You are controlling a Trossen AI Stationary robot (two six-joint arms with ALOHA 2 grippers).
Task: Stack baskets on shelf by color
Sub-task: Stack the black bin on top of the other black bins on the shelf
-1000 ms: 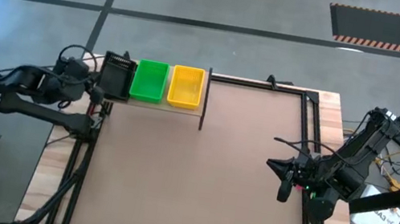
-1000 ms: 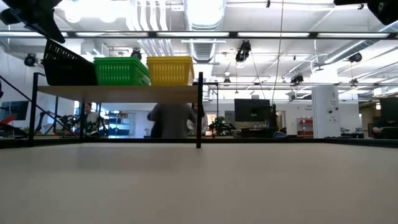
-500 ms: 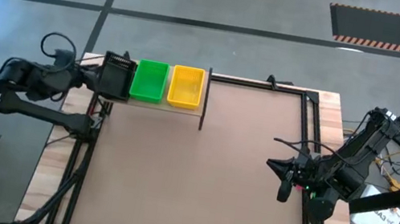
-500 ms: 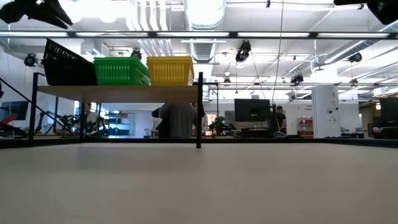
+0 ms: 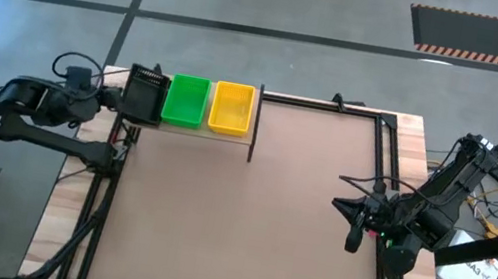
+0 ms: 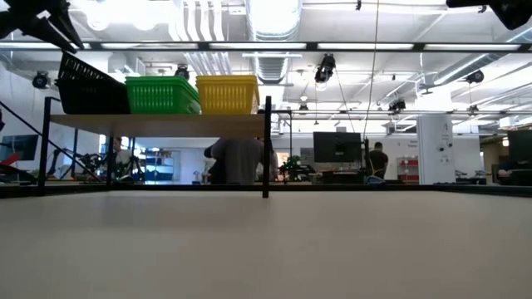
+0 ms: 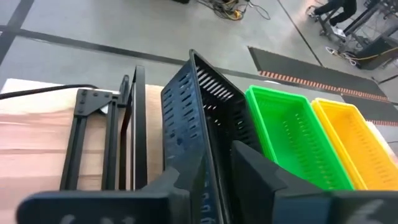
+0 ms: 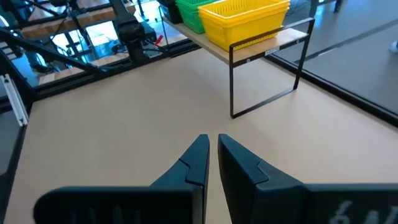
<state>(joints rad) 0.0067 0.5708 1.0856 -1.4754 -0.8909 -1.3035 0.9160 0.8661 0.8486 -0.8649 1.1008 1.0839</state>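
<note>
Three colours of baskets stand in a row on the shelf (image 5: 191,132) at the table's far left: black basket (image 5: 145,94), green baskets (image 5: 185,101), yellow baskets (image 5: 232,106). The black basket (image 6: 83,90) sits tilted, its left long side raised and its right side low beside the green ones (image 6: 162,94). My left gripper (image 5: 117,99) is open at the black basket's left side. In the left wrist view its fingers (image 7: 208,158) stand on either side of the basket's left wall (image 7: 186,124). My right gripper (image 8: 212,140) is shut and hovers over the table's right part (image 5: 344,209). My left gripper has one finger (image 7: 177,180) outside the black basket's raised left wall and one finger (image 7: 252,171) inside it. It comes slanting down from the table's left. I cannot tell whether either finger touches the wall.
The shelf stands on thin black legs (image 6: 265,145) above the brown tabletop (image 5: 244,230). A black frame (image 5: 336,104) runs along the table's far and right edges. People move in the room behind the table (image 6: 237,162).
My left gripper has turned and opened a little at the black basket's left side. It rose a little, then came back down. The black basket has kept the same tilt throughout.
</note>
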